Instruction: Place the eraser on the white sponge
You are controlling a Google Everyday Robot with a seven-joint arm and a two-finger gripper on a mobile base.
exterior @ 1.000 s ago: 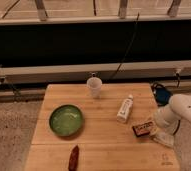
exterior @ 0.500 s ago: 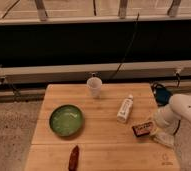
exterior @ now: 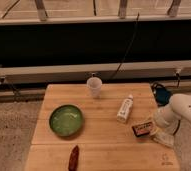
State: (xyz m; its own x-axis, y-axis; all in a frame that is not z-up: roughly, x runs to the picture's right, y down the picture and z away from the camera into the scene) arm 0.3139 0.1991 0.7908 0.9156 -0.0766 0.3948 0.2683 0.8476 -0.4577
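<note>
The eraser (exterior: 143, 128), a small dark block with an orange-and-white label, lies on the wooden table (exterior: 99, 150) at the right, just below the white tube (exterior: 124, 109). The white sponge (exterior: 164, 138) is a pale flat pad near the table's right edge, right of the eraser and partly under my arm. My white arm comes in from the right, and the gripper (exterior: 157, 125) sits low over the table, right beside the eraser and above the sponge.
A green bowl (exterior: 66, 120) stands at the left of the table. A white cup (exterior: 94, 86) is at the back middle. A reddish-brown elongated object (exterior: 74, 157) lies near the front edge. A dark teal object (exterior: 161, 94) sits off the table's right back corner.
</note>
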